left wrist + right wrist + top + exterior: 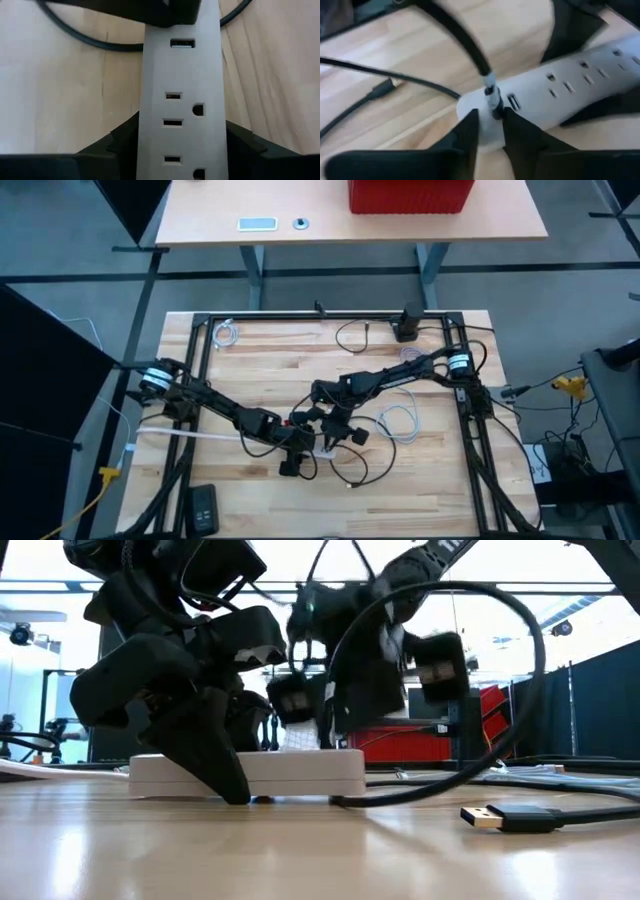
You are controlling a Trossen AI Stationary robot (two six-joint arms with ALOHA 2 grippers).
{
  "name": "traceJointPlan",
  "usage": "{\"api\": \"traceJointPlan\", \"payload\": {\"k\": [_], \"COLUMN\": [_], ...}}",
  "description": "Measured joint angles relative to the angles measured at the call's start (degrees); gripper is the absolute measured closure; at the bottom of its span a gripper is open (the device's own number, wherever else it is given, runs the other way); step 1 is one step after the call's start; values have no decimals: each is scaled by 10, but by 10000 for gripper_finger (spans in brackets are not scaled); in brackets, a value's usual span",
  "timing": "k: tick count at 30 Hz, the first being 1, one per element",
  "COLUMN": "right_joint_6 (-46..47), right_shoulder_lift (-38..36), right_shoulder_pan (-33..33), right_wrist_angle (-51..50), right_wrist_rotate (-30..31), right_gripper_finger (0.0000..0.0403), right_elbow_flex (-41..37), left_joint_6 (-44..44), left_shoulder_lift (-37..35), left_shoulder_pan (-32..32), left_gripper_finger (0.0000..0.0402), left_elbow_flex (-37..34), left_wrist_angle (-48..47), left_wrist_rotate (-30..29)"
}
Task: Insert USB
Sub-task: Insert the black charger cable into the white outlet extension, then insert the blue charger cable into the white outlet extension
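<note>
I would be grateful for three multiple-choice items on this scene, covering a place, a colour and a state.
1. What do the left gripper's fingers straddle?
A. white plastic power strip
B. red bin
C. loose cable

2. What colour is the cable plugged in by the right gripper?
A. red
B. black
C. yellow

3. The USB port seen in the left wrist view is:
A. occupied
B. taped over
C. empty

Answers: 1 A, fingers flank the strip; 2 B, dark cord; 3 C, slot open.

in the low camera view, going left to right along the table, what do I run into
Left gripper clamped on the long white plastic power strip → looping black cable → loose black USB plug with metal tip.
</note>
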Motion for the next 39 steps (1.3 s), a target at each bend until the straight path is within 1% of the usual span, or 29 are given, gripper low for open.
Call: {"api": "traceJointPlan", "payload": {"k": [5, 8, 12, 16, 18, 20, 26, 29, 34, 35, 39], "right_joint_6": [29, 30, 52, 117, 173, 248, 431, 547, 735, 766, 880], "right_shoulder_lift": [-40, -69, -114, -159, -180, -200, -249, -279, -313, -316, -321], "right_shoulder_pan": [3, 0, -2, -11, -13, -17, -42, -46, -48, -48, -47], "right_wrist_angle": [-38, -74, -124, -165, -187, -220, -342, -353, -348, -346, -320], "right_wrist_rotate": [108, 144, 176, 205, 248, 290, 301, 307, 403, 412, 415], "right_gripper_finger": [249, 218, 196, 189, 189, 193, 210, 218, 232, 235, 244], "right_elbow_flex": [-1, -1, 0, 0, -1, -8, -48, -94, -178, -193, -240], "left_joint_6": [-1, -1, -3, -20, -30, -40, -48, -48, -43, -38, -28], "left_shoulder_lift": [0, 0, 0, -1, -4, -6, -9, -9, -9, -9, -9], "left_shoulder_pan": [0, 0, -1, 0, 0, 0, 0, 0, -1, 0, -1], "left_gripper_finger": [209, 209, 209, 209, 209, 209, 209, 209, 209, 209, 209], "left_elbow_flex": [-1, -1, -1, -1, -1, -1, -1, -1, -1, -1, -1], "left_wrist_angle": [6, 8, 8, 9, 8, 9, 9, 9, 9, 9, 8], "left_wrist_rotate": [-2, -2, -2, 19, 23, 21, 21, 21, 21, 21, 21]}}
